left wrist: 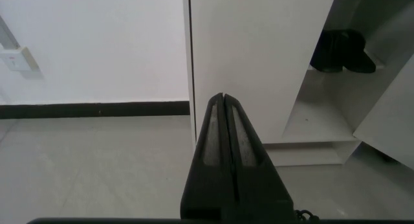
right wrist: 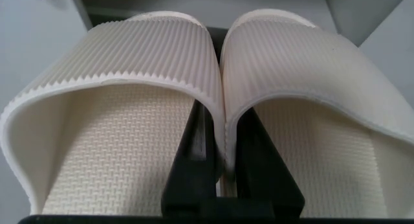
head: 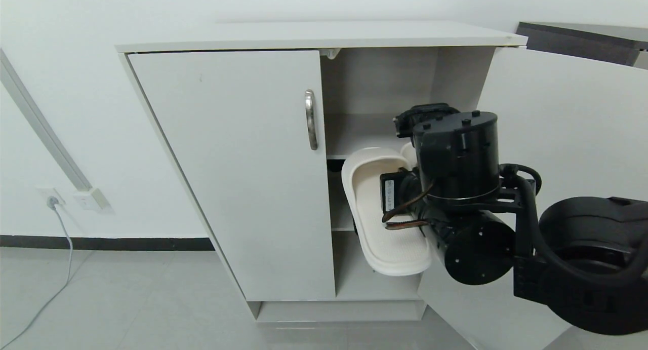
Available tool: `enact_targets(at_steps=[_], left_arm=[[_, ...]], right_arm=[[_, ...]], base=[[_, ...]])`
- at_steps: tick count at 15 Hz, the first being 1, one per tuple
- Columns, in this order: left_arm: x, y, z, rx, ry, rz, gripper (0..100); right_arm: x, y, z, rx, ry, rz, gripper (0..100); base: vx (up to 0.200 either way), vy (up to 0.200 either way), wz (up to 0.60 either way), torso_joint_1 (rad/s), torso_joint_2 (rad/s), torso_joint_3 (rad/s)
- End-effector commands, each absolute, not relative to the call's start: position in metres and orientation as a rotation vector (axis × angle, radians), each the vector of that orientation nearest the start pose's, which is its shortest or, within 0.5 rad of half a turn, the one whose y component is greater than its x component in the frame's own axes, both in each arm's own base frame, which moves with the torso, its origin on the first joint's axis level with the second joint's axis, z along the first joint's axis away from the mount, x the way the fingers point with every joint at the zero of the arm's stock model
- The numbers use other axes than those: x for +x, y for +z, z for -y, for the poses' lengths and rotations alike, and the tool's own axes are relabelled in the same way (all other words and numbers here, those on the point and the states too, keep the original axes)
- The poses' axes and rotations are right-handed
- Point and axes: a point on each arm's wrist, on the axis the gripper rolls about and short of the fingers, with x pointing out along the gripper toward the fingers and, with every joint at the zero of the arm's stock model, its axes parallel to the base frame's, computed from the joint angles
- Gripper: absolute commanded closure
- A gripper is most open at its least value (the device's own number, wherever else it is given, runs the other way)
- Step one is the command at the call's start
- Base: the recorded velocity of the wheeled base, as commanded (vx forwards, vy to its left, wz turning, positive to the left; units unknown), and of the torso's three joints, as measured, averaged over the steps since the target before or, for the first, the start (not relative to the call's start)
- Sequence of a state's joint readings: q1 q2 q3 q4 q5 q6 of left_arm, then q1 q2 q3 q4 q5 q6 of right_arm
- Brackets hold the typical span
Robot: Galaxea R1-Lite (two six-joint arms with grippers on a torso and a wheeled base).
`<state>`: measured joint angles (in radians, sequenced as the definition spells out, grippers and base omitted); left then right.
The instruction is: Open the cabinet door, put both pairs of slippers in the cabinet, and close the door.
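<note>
Clamping both cream slippers point(right wrist: 149, 62), the right pincer point(right wrist: 223, 140) should slide them level and deep into the cabinet point(head: 324, 33) before releasing; left pincer point(left wrist: 223, 120) closed, empty

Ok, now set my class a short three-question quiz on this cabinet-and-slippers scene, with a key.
1. True or false: the cabinet door with the metal handle stands open.
2. What does the right gripper hold? A) the cream slippers B) a power cable C) nothing
3. Fill in: the left gripper is ____ and holds nothing.
Key: 1 false; 2 A; 3 shut.
</note>
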<state>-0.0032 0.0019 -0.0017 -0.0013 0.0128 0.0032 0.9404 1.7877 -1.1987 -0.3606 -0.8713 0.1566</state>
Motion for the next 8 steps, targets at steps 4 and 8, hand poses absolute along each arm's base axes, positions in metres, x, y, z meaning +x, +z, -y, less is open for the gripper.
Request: enact_targets(at_steps=[4, 8], left_arm=[[-0.0228, 0.0761, -0.0004, 0.003, 0.011, 0.002, 100], [-0.0228, 0.0761, -0.0004, 0.003, 0.011, 0.002, 100]], right_arm=[[0.2262, 0.2291, -0.2706, -0.035, 0.038, -0.158, 100], [0.2279, 0.2300, -0.2693, -0.034, 0.032, -0.156, 100]], base=[[0.000, 0.000, 0.00, 0.000, 0.00, 0.000], [0.000, 0.000, 0.00, 0.000, 0.00, 0.000]])
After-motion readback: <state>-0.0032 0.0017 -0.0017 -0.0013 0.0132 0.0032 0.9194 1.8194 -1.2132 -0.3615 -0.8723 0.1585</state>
